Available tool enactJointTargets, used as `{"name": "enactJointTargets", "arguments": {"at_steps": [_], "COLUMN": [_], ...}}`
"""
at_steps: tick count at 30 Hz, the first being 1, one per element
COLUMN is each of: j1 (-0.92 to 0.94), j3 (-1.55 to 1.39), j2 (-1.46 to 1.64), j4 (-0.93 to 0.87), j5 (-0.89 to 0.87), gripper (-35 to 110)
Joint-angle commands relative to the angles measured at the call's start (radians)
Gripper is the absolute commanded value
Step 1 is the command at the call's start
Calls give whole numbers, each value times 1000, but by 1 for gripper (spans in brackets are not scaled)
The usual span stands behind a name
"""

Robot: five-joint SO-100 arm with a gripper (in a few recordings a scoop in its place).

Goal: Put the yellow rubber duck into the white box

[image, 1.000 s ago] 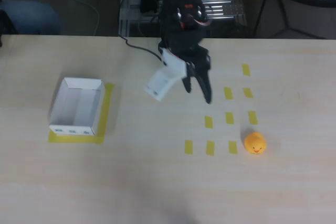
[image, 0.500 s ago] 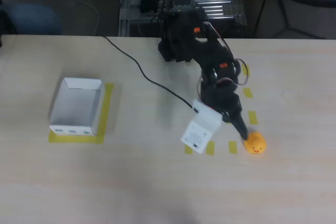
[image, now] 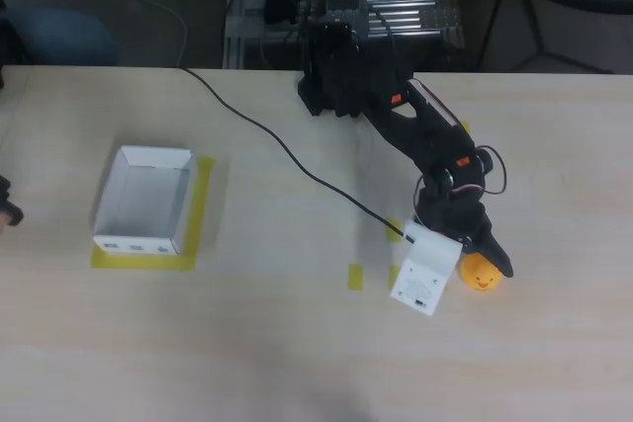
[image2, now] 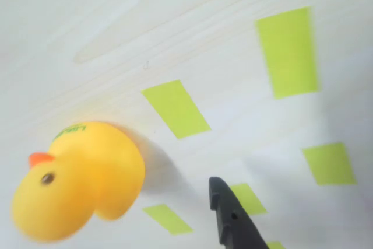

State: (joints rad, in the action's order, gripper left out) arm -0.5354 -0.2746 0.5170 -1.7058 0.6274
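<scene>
Yellow rubber duck (image: 481, 273): item sits on the bare tabletop at the right of the overhead view, upright, not lifted; your pick-up has not yet happened. In the wrist view the duck (image2: 78, 179) lies low and left, beak to the left, with one dark fingertip (image2: 230, 217) just beside it and apart from it.

Gripper (image: 465, 262): hangs right at the duck in the overhead view, dark finger over the duck's upper edge, white plate to its left. You cannot tell from either view how wide the fingers stand or whether they touch the toy; judged as approach, not grasp.

Yellow tape strips (image: 355, 277): flat markers scattered around the duck; no obstacle to you.

White box (image: 144, 201): open-topped, nothing seen inside, resting on a yellow tape outline at the left of the overhead view, well apart from the duck.

Progress: early. Left for you: close on the duck, lift, carry leftward, release in the box.

Room: the table (image: 297, 363) between duck and box is bare wood apart from the black cable (image: 297, 160) trailing across it; keep the carry above that. Duck is nearer the front edge than the rear. Box walls are low, so only a modest lift looks needed.
</scene>
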Motion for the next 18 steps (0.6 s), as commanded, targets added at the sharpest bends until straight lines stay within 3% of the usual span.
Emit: {"name": "enactJointTargets", "arguments": {"at_steps": [1, 18], "j1": [-64, -92], "j3": [192, 219], "j2": [3, -86], "j4": [-9, 95], "j5": [0, -38], "gripper": [57, 48]}}
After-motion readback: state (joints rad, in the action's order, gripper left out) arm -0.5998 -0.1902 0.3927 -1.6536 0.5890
